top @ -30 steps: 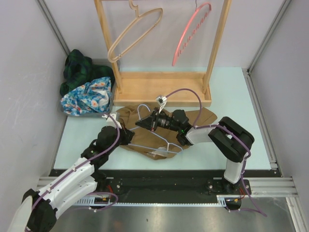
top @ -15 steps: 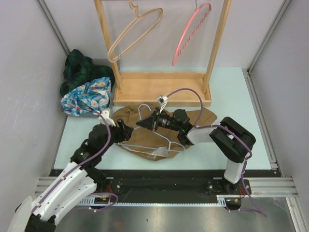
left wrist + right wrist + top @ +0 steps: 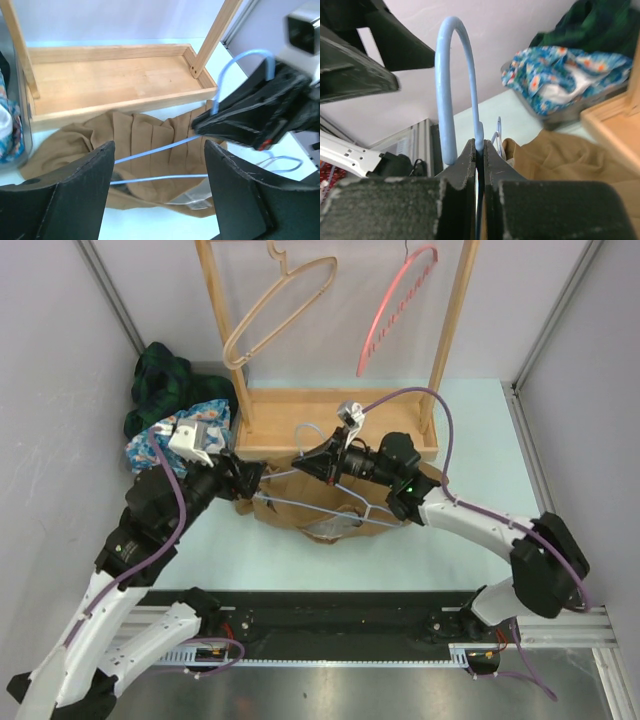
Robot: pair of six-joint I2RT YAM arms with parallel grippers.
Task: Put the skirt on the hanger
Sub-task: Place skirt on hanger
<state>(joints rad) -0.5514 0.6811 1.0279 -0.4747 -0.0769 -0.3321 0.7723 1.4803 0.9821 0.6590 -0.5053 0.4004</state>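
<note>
top external | right arm (image 3: 480,525) extended leftward | right claw (image 3: 480,148) clenched on hanger (image 3: 451,75) | left claw (image 3: 157,152) spread over skirt (image 3: 145,131)

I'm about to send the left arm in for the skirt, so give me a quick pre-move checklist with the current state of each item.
1. Right gripper clamped on the blue hanger, below its hook: ok.
2. Left gripper open and empty: ok.
3. Skirt under the open left gripper: ok.
4. Skirt hanging from the blue hanger: ok.
5. Gap on the rack between the tan hanger and the pink hanger: ok.
</note>
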